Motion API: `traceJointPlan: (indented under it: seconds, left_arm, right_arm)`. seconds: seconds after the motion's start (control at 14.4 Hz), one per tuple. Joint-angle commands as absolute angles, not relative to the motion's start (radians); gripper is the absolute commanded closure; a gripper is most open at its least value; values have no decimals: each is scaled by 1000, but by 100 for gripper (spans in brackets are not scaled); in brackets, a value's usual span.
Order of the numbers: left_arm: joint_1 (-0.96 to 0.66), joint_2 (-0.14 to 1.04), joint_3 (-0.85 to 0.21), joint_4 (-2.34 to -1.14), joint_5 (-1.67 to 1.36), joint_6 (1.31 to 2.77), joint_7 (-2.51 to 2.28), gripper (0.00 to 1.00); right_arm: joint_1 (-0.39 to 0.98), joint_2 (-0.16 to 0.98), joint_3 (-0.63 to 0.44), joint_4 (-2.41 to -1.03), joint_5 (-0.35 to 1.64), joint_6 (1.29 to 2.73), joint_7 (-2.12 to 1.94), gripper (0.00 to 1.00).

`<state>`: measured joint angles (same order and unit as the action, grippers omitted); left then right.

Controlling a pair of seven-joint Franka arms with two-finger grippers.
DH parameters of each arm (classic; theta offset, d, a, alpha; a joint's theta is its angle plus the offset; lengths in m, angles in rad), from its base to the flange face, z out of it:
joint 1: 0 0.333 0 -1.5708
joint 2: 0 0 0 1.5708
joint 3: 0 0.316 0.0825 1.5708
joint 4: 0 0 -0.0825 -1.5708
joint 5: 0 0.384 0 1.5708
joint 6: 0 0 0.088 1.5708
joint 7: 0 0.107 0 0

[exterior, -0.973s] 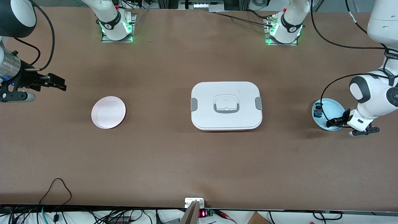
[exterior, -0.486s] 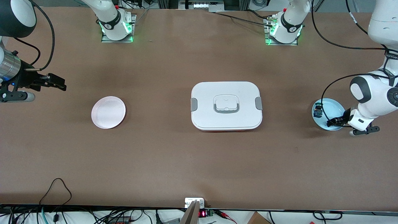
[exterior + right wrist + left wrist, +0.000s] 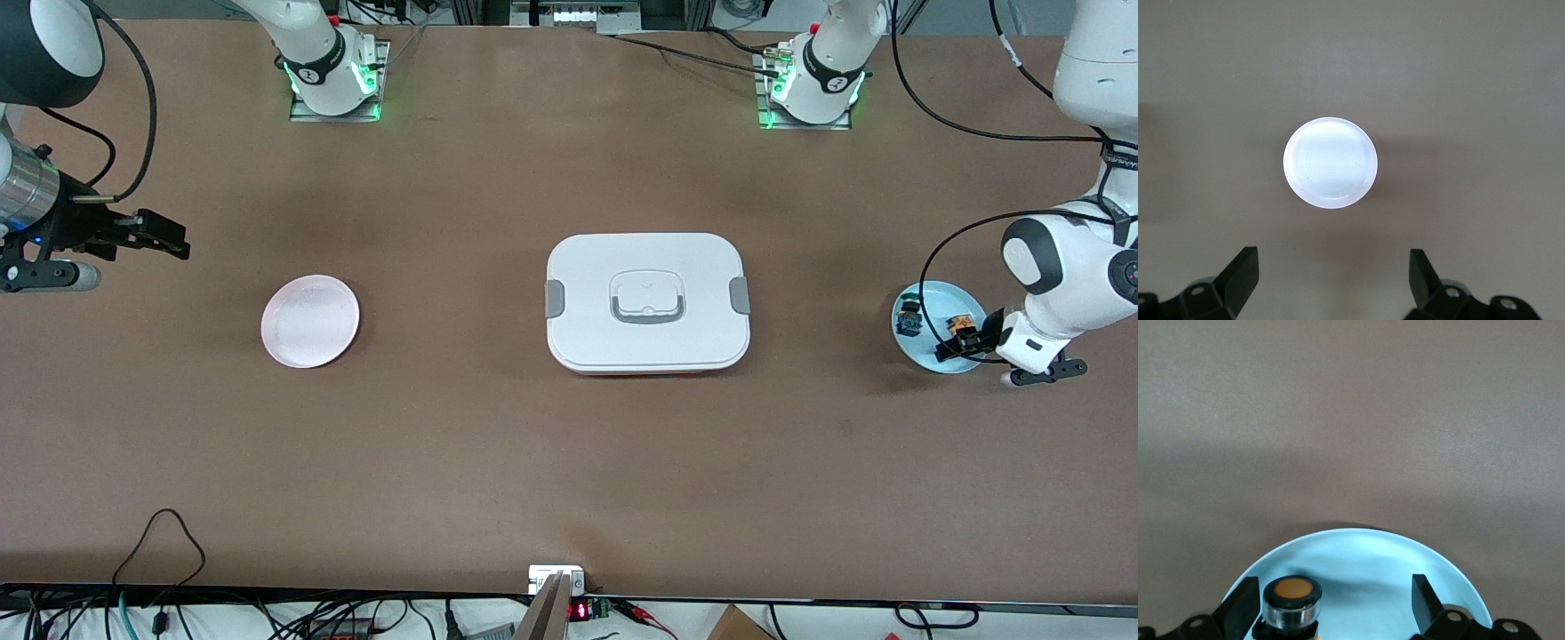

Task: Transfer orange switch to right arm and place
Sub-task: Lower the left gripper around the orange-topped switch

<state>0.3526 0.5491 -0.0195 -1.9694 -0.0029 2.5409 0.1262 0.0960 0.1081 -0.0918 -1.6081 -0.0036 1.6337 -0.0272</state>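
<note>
The orange switch (image 3: 958, 324) stands on the light blue plate (image 3: 941, 363) at the left arm's end of the table. In the left wrist view the orange switch (image 3: 1293, 603) is between my left gripper's (image 3: 1335, 613) open jaws, close against one finger (image 3: 1243, 613) and well apart from the other. My left gripper (image 3: 965, 339) is low over the plate (image 3: 1371, 570). My right gripper (image 3: 169, 238) is open and empty, waiting in the air at the right arm's end of the table; in the right wrist view a pink plate is far below and beyond my right gripper's fingers.
A tiny part with a blue-green top (image 3: 908, 317) lies on the blue plate, toward the table's middle from the switch. A white lidded box (image 3: 648, 302) sits mid-table. The pink plate (image 3: 310, 321) lies toward the right arm's end.
My left gripper has shifted slightly over the blue plate, and the orange switch now shows at its fingers in the front view. The right arm has not moved.
</note>
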Motion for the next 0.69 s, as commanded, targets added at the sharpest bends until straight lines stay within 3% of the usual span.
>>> traceJointPlan:
  seconds: [0.0, 0.63]
  left_arm:
    - [354, 546, -26, -1959, 11, 2522, 129, 0]
    - [362, 506, -25, -1959, 17, 2467, 348, 0]
  right_arm:
    - [91, 98, -89, -1605, -2, 1618, -43, 0]
    - [91, 98, -89, -1605, -2, 1618, -43, 0]
